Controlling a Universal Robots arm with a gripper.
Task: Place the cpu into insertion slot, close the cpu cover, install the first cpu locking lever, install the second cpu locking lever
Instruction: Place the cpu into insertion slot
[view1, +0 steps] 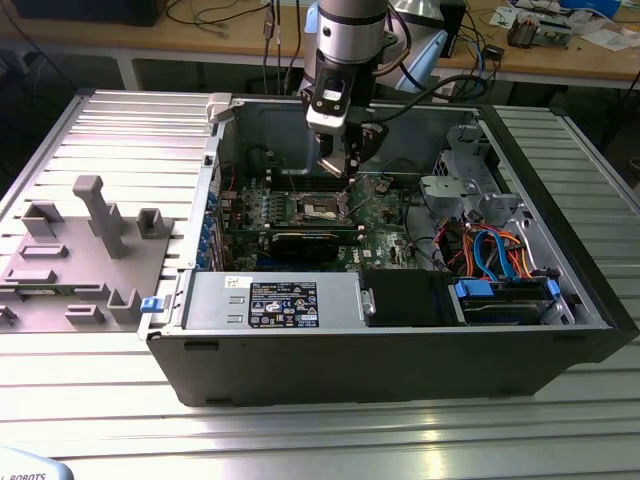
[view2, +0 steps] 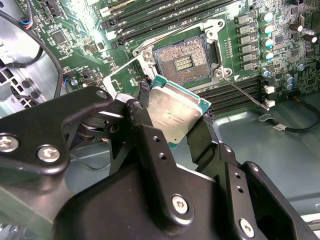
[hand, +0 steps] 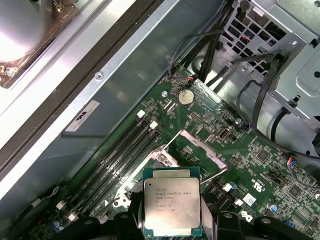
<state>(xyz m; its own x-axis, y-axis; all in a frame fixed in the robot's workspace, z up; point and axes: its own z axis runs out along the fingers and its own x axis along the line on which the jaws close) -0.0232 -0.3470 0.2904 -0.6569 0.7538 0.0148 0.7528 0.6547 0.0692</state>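
Note:
My gripper (view1: 335, 168) hangs inside the open computer case, just above the green circuit board (view1: 385, 215). In both wrist views its black fingers (view2: 141, 107) are shut on two opposite edges of the cpu (view2: 175, 112), a flat square chip with a dull silver top (hand: 171, 205). The chip is held in the air, slightly tilted, a little off to one side of the insertion slot (view2: 182, 62), whose dark square recess lies bare. The cpu cover (hand: 200, 149), a thin silvery frame, stands swung open beside the slot. A thin locking lever (view2: 246, 93) sticks out, unlatched.
The case walls (view1: 215, 180) ring the board. A power supply (view1: 275, 300) sits at the front, and a drive cage with orange and blue cables (view1: 495, 250) lies at the exterior view's right. Memory slots (view2: 150, 15) flank the socket. A grey fixture plate (view1: 80, 250) lies outside the case.

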